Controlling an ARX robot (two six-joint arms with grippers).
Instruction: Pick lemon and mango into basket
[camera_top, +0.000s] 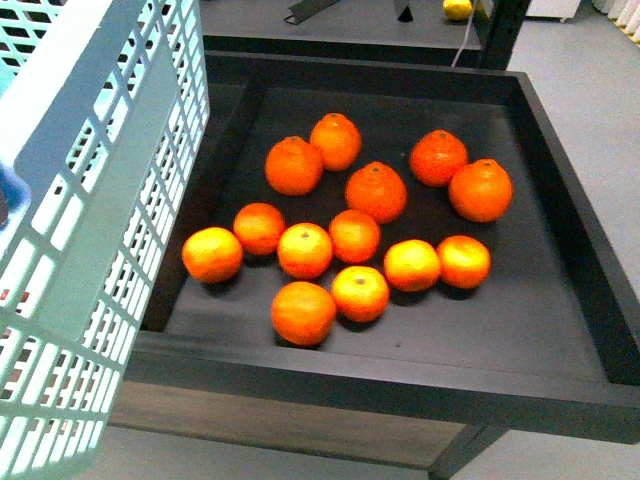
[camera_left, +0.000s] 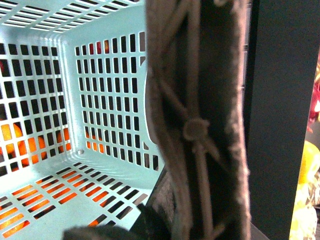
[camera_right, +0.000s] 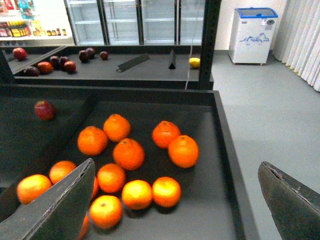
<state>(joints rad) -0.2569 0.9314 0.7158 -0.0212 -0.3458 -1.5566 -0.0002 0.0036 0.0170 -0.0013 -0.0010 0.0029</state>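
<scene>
The turquoise basket (camera_top: 90, 200) hangs tilted at the left of the front view. The left wrist view looks into its slotted, empty inside (camera_left: 100, 100). My left gripper (camera_left: 165, 220) is shut on the basket's brown ribbed handle (camera_left: 200, 125). A small yellow fruit, the lemon (camera_top: 458, 8), lies on the far shelf and also shows in the right wrist view (camera_right: 194, 62). My right gripper (camera_right: 175, 210) is open and empty, hovering over the tray of oranges, far from the lemon. The mango is out of view.
A black tray (camera_top: 560, 160) in front holds several oranges (camera_top: 376, 191). A red apple (camera_right: 44, 110) lies in the compartment to its left. Dark red fruits (camera_right: 60, 64) sit on the far shelf. A black post (camera_right: 207, 45) and a white freezer (camera_right: 255, 35) stand beyond.
</scene>
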